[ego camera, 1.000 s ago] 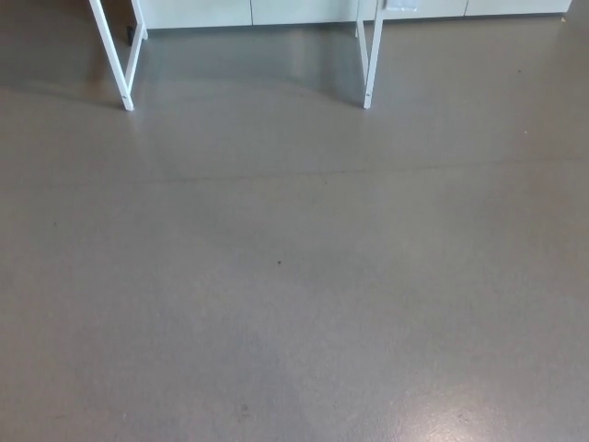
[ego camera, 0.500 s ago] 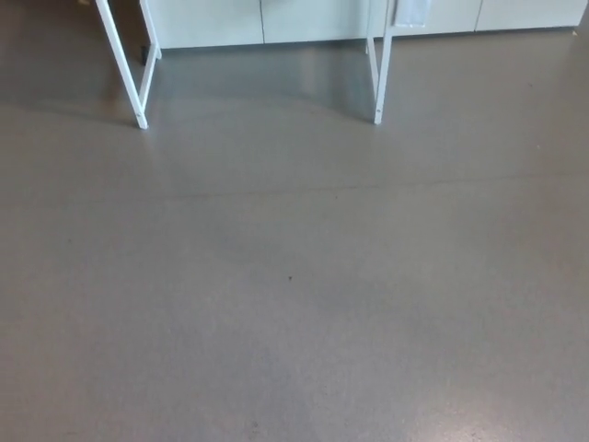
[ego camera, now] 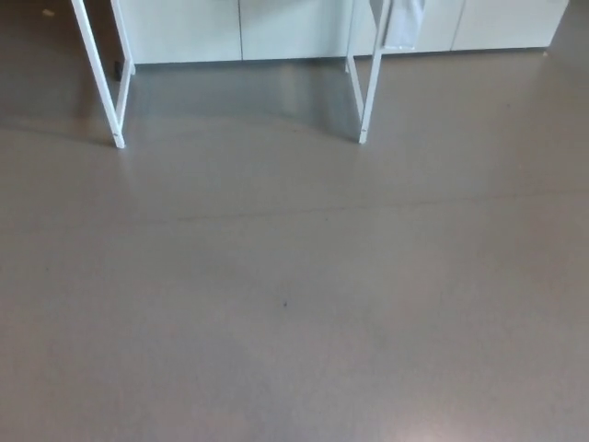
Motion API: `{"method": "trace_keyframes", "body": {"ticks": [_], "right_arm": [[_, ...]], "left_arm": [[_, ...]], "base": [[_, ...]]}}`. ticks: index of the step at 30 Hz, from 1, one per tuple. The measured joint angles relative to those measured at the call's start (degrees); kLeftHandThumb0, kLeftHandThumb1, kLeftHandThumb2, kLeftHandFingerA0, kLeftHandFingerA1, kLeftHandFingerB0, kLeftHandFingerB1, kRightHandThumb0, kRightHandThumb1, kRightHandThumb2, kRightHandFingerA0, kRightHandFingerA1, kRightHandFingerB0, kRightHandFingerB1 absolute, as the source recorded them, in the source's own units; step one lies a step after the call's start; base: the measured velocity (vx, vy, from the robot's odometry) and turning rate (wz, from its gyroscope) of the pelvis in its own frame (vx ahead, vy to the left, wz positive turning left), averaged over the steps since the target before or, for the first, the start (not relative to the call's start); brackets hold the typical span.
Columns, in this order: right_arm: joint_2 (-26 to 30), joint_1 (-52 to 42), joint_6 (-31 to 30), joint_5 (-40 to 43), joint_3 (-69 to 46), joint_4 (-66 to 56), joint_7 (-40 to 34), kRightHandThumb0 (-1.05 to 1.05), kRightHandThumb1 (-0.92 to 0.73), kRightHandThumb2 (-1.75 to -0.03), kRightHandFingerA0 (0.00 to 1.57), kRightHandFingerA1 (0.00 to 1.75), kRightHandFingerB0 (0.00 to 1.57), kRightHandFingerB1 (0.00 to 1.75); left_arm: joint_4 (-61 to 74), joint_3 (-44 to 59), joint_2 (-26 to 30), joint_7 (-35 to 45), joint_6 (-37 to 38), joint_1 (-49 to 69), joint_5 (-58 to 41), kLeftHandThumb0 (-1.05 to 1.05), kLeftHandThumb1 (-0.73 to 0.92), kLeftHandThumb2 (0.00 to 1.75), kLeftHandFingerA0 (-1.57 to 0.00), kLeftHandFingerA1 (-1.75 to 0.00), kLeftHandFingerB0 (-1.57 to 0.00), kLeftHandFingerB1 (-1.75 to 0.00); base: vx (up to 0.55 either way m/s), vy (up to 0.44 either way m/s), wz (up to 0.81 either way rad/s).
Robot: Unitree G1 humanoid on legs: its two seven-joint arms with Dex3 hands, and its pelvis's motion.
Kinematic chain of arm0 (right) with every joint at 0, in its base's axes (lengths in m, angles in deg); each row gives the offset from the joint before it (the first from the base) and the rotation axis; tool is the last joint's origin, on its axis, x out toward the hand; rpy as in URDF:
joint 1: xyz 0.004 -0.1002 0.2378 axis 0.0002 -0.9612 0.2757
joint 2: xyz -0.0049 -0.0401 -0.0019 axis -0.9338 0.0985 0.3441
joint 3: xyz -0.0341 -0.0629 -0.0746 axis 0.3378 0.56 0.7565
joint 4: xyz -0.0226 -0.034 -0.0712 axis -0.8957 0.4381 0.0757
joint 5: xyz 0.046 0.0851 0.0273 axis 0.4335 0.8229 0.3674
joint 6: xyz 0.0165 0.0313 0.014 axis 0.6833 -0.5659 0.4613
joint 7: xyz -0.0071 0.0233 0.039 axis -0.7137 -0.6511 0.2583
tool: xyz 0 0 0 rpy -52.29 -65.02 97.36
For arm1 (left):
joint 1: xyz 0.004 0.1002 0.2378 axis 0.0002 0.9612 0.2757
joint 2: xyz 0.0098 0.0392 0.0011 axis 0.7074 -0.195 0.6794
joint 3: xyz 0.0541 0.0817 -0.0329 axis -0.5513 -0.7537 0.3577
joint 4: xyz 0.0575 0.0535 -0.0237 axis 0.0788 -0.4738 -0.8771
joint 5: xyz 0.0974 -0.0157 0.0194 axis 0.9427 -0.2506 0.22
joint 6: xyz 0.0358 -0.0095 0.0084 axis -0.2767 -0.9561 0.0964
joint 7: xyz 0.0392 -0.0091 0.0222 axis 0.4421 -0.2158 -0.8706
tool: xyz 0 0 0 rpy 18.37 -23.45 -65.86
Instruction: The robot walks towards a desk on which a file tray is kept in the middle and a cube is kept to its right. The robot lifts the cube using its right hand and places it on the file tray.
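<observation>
Desk legs (ego camera: 368,92) beyond open floor (ego camera: 294,304)

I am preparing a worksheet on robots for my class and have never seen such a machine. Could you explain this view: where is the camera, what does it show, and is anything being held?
The picture comes from a camera on the head of a two-armed humanoid robot, looking down at what lies ahead of it. Most of it is bare grey floor, with one small dark speck near the middle. Along the top stand the white desk legs, and behind them are pale cabinet fronts. The desk's top lies above the picture's edge, so nothing on it can be seen. Neither of the robot's hands shows, so no held thing is visible. It appears to be some way short of the desk.
</observation>
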Motion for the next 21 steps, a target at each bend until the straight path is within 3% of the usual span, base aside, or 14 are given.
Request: {"method": "trace_keyframes", "body": {"ticks": [12,21], "right_arm": [[0.7,0.6,0.7,0.6,0.3,0.5,0.0,-0.54,-0.51,-0.83,0.63,0.61,0.32,0.46],[0.6,0.5,0.7,0.9,0.3,0.8,-0.1,-0.54,-0.51,-0.83,0.63,0.61,0.32,0.46]], "left_arm": [[0.0,-0.2,-0.9,0.1,0.0,-0.2,0.2,-0.47,0.72,0.6,-0.46,-0.68,-0.41,-0.51],[0.0,-0.1,-0.8,0.2,0.0,-0.7,0.4,-0.47,0.72,0.6,-0.46,-0.68,-0.41,-0.51]], "base": [[0.31,-0.161,0.15],[0.38,0.083,-0.15]]}}
